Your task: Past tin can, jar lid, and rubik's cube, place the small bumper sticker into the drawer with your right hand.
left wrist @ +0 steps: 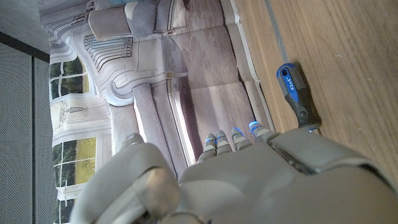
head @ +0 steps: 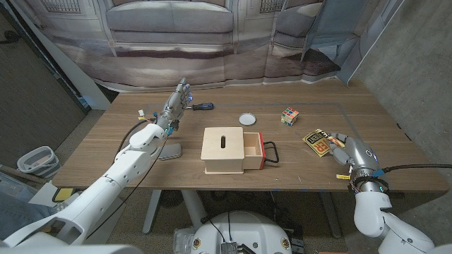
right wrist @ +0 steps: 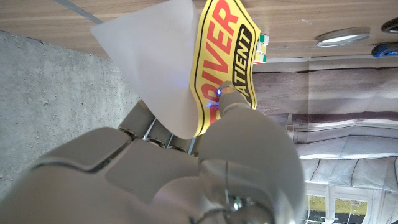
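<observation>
We see right robot hand (head: 344, 150) pinching sticker (head: 318, 142) at counter (head: 367, 120) right side, long axis angled toward cube (head: 289, 116). Left robot hand (head: 176, 103) released, fingers apart.

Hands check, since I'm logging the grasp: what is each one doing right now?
Left hand: open, holding nothing, raised near the screwdriver.
Right hand: holding the small bumper sticker in its fingers.
</observation>
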`<action>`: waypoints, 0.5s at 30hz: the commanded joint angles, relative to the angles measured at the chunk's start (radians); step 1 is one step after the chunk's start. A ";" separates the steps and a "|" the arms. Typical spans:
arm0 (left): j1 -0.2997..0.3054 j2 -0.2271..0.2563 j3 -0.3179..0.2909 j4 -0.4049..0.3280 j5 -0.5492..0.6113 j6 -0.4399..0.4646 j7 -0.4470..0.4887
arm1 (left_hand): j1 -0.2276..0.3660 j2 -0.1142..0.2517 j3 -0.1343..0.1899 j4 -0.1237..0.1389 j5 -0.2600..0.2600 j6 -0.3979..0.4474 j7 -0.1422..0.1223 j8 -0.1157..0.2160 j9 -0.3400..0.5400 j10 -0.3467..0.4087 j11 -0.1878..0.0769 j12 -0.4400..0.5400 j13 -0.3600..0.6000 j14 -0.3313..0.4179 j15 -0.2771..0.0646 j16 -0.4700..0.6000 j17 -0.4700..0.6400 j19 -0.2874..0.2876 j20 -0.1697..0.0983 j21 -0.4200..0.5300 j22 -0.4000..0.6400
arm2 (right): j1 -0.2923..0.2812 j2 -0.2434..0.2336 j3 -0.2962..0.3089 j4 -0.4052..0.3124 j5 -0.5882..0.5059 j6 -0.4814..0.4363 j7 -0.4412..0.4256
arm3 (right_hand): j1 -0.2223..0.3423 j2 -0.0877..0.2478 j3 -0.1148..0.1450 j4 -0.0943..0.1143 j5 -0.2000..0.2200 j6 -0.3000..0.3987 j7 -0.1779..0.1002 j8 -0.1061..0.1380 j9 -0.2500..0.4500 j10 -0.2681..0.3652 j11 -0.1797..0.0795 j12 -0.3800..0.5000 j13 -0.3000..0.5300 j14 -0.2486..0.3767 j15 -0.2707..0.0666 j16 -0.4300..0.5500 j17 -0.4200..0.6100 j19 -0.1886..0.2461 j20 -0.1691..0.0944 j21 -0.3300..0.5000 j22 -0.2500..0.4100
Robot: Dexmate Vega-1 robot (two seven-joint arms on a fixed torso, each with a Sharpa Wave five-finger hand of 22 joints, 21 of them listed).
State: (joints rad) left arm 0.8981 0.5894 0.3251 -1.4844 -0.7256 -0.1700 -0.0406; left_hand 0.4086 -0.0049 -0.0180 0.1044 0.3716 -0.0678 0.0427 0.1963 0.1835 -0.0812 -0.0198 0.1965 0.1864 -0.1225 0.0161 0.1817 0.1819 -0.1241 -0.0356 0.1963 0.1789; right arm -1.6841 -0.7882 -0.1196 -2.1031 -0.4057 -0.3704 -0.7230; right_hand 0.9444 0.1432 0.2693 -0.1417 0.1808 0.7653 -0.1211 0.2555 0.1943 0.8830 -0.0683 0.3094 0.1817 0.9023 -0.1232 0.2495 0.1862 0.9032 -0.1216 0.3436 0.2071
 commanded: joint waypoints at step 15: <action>-0.028 -0.011 0.007 0.034 -0.002 0.010 -0.015 | 0.003 0.012 -0.010 0.000 0.006 -0.001 -0.004 0.000 0.003 -0.008 0.001 0.003 0.000 -0.007 0.001 0.006 0.001 -0.011 -0.005 0.004 0.003 | 0.003 0.038 0.027 -0.030 -0.030 0.054 0.057 | 0.010 -0.007 0.010 0.005 -0.004 0.032 0.007 -0.006 0.004 0.029 -0.005 -0.011 0.001 0.027 -0.095 -0.014 0.003 0.019 -0.070 0.015 0.002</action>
State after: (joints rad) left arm 0.8815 0.5840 0.3286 -1.4675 -0.7256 -0.1663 -0.0468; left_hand 0.4125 -0.0009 -0.0221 0.1003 0.3716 -0.0678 0.0427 0.1963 0.1835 -0.0812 -0.0199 0.1965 0.1864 -0.1224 0.0161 0.1817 0.1820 -0.1241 -0.0356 0.1963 0.1789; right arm -1.6856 -0.7570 -0.0947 -2.1221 -0.4071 -0.3382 -0.6838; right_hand 0.9492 0.1383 0.2726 -0.1384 0.1769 0.7844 -0.1124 0.2514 0.1943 0.9041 -0.0750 0.3019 0.1817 0.9203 -0.1304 0.2376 0.1863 0.9122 -0.1234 0.3484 0.2072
